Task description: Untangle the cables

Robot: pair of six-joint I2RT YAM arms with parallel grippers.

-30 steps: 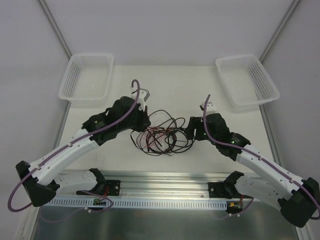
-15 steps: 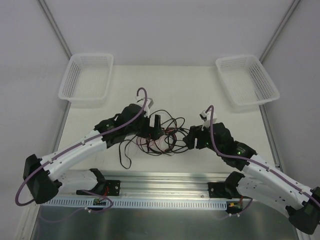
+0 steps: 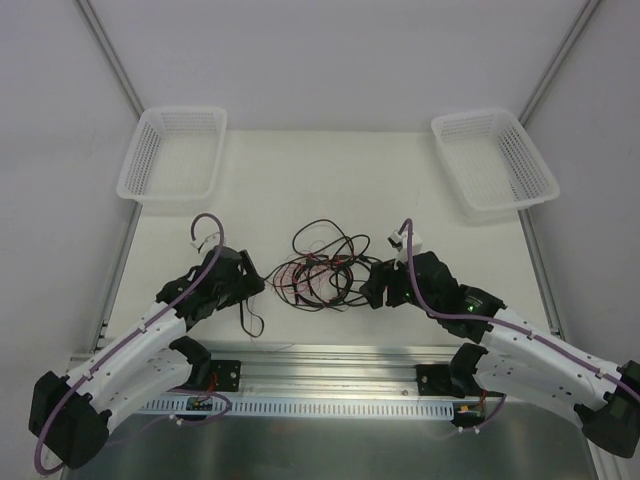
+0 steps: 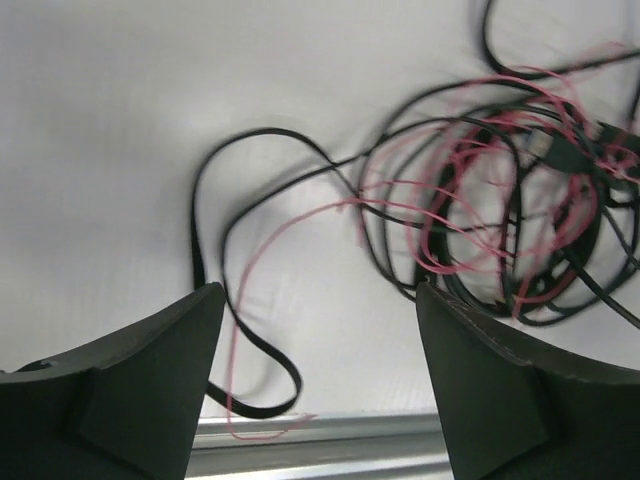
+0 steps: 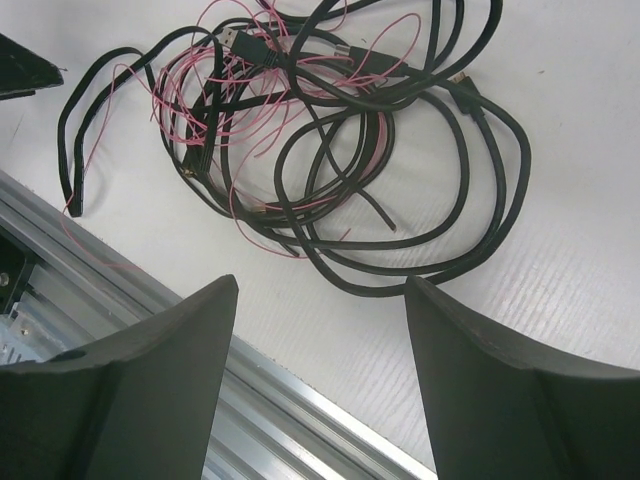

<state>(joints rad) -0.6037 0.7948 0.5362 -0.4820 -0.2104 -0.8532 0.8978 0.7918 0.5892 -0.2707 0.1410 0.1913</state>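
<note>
We found the cables (image 3: 320,272) lying in a loose tangle on the white table (image 3: 330,170), near its front edge and between the two arms. The left gripper (image 3: 245,282) sat just left of the heap and the right gripper (image 3: 372,285) at its right edge. Both stood wide apart with nothing between their blunt, matte black fingers (image 5: 150,380).

From overhead we could make out only dark loops with a reddish tint. The right wrist camera showed more: smooth, round black cords in overlapping rings, hair-thin pink wires threaded through them, and small metal-tipped plugs (image 5: 233,37) near the top of the pile. It also showed that the table was a finely ribbed sheet, edged by a grooved aluminium rail (image 5: 280,400).

The left wrist camera, somewhat blurred, showed one long black loop (image 4: 215,250) straying out of the heap toward the rail, with a pink wire trailing beside it.

Only the overhead view took in the two white mesh baskets (image 3: 172,155), rectangular and set at the far corners, well apart from the cables.
</note>
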